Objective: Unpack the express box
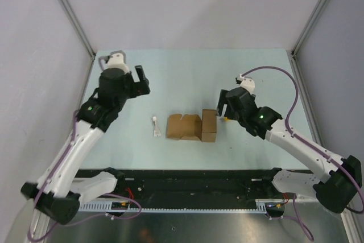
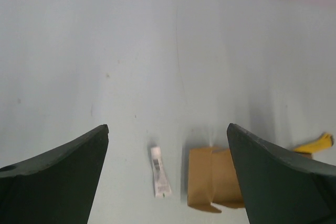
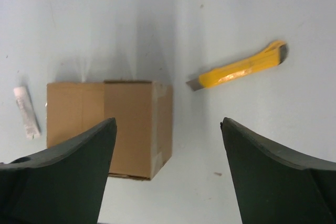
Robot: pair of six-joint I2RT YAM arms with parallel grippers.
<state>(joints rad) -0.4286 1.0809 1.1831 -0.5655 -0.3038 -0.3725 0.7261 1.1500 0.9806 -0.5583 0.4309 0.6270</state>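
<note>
The small brown cardboard express box [image 1: 193,127] sits on the pale blue-green table [image 1: 187,66], about midway between the left and right edges and closer to the near edge than the far one. Its closed body is toward the right edge and its flaps lie spread flat toward the left edge. Whether anything remains inside cannot be told.

Just beside the flaps, on the left-edge side and apart from the cardboard, lies a tiny white labelled item [image 1: 156,127]. On the opposite side, near the box but not touching it, a slim yellow utility knife [image 3: 239,69] rests on the table with its blade end pointing at the box.

Both tools are released. The left gripper [image 1: 141,82] hangs well apart from the box, toward the far left corner, its 2 fingers spread wide with only bare table between them. The right gripper [image 1: 226,111] hovers by the box's right side, near the knife, its jaws likewise parted and grasping nothing.

The knife lying loose beside an opened box suggests the cutting is done. The white item by the flaps is probably the contents, set clear of the cardboard. On that reading the unpacking looks nearly complete, which would explain 2 empty grippers standing off.
</note>
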